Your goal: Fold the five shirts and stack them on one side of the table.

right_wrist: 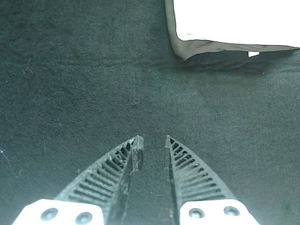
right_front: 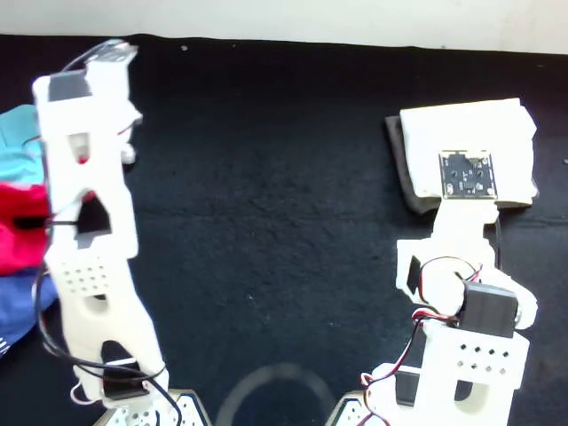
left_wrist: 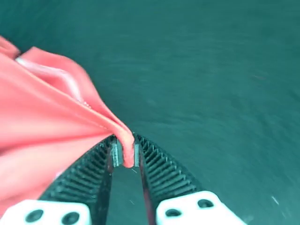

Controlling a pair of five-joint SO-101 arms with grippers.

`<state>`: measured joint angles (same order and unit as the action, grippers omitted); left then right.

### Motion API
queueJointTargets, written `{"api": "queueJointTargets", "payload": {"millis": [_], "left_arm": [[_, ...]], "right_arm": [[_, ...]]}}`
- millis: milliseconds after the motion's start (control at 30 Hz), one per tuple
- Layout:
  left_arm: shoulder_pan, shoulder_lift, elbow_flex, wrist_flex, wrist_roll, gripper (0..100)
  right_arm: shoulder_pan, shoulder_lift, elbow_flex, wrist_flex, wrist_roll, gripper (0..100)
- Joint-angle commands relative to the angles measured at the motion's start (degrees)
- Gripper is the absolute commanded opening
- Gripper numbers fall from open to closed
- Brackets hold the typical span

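My left gripper [left_wrist: 124, 141] is shut on a raised fold of the red shirt [left_wrist: 42, 117], which drapes away from the tips over the dark table. From above, the red shirt [right_front: 18, 231] lies in a loose pile at the table's left edge, between a teal shirt [right_front: 18, 142] and a blue shirt [right_front: 18, 302]; the left arm [right_front: 89, 222] stands beside them. A folded white shirt [right_front: 466, 124] rests on a folded grey shirt [right_front: 404, 177] at the right. My right gripper [right_wrist: 153, 140] hovers open and holds nothing, just short of the stack's near edge [right_wrist: 197, 49].
The black table cloth [right_front: 266, 204] spreads bare between the two arms. The right arm [right_front: 466, 302] rises from its base at the front right, its wrist board over the stack's near side. A pale wall strip runs along the back edge.
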<state>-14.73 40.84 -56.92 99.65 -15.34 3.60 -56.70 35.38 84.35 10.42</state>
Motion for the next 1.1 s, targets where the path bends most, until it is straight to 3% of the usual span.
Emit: {"api": "queueJointTargets", "payload": {"millis": [0,300,533,900,1067], "left_arm": [[5.32,-3.91,-6.29,2.37,0.62,1],[24.57,-21.67,-6.81,1.85,0.62,1],[36.79,-33.36,-6.81,-8.79,0.35,1],[41.54,-42.24,-6.81,-24.44,0.70,1],[38.64,-43.03,-5.58,-21.98,0.70,1]], "right_arm": [[-0.31,-0.57,0.13,-0.66,0.53,8.8],[-0.31,-0.92,9.54,-3.03,0.53,8.8],[-0.31,-1.01,14.90,-6.46,0.53,8.8],[-0.31,-0.92,14.99,-9.01,0.18,8.8],[-0.31,-0.92,14.46,-9.36,0.18,8.8]]}}
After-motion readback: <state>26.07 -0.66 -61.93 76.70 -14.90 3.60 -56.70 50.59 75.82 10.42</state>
